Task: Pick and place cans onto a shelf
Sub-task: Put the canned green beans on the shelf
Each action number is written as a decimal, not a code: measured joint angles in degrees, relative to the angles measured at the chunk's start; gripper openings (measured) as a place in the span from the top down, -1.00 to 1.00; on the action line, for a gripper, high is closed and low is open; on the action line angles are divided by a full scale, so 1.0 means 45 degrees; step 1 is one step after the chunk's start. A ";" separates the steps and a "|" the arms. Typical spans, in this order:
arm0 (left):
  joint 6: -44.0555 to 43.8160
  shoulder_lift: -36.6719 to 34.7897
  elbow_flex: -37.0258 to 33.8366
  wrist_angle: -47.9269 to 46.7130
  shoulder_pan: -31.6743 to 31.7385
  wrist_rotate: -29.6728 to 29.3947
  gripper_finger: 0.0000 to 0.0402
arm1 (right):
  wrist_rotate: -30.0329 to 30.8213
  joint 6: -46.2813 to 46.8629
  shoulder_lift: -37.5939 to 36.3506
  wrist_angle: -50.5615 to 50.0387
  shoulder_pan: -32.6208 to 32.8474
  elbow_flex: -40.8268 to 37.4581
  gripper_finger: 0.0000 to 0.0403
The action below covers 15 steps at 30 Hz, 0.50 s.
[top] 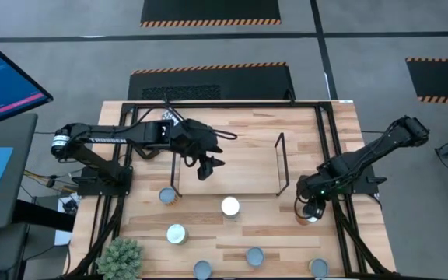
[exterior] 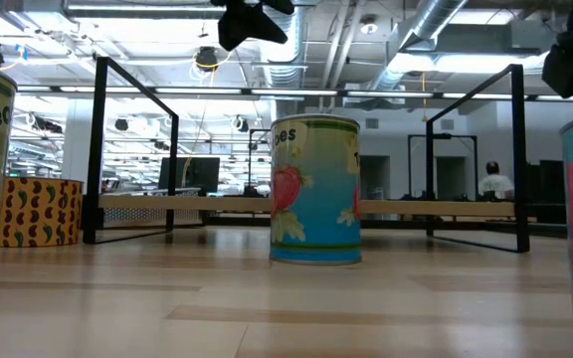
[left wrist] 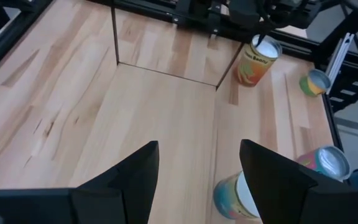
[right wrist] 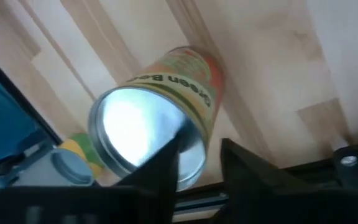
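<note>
At the right side of the bench point(top: 286, 241), just beside the right end of the shelf point(top: 280, 165), the right claw point(top: 311, 211) is down over a green-bean can point(right wrist: 160, 124). The wrist view shows its two fingers point(right wrist: 166, 168) straddling the can's silvery rim, one inside the lip and one outside, so the claw is still closing on that can; the can appears tilted in this view.

The left claw point(top: 206, 166) hangs above the left part of the shelf, inside the black wire frame, with its fingers point(left wrist: 135, 171) about half open and nothing between them.

The shelf itself holds no cans. Six more cans stand on the bench nearer than the shelf: a white-lidded can point(top: 230, 207) close to the shelf's near edge, a tan-sided can point(top: 167, 196) to its left, a grey-lidded can point(top: 176, 233) nearer still, and three at the near edge, a left one point(top: 202, 269), a middle one point(top: 254, 255) and a right one point(top: 318, 267). A small green plant point(top: 120, 258) sits at the near left corner.
</note>
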 joint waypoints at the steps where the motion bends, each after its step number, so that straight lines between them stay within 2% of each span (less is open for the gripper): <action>1: 0.0000 0.0000 0.0000 0.0009 -0.0042 -0.0005 -0.06 | -0.0089 0.0051 -0.0005 -0.0003 -0.0019 0.0017 0.54; 3: 0.0000 0.0000 0.0000 0.0007 -0.0081 -0.0020 -0.06 | -0.0331 0.0094 0.0000 -0.0059 -0.0047 0.0093 0.82; 4: 0.0000 0.0000 0.0000 0.0005 -0.0098 -0.0020 -0.06 | -0.0415 0.0138 0.0004 -0.0068 -0.0060 0.0164 0.90; 9: 0.0105 0.0000 0.0000 0.0063 -0.0098 -0.0236 -0.06 | -0.0402 0.0418 0.0034 -0.0609 -0.0073 0.1003 0.97; 15: 0.0454 0.0000 0.0000 0.0102 -0.0098 -0.0587 -0.06 | -0.0829 0.0425 0.0015 -0.2725 -0.0091 0.3492 0.98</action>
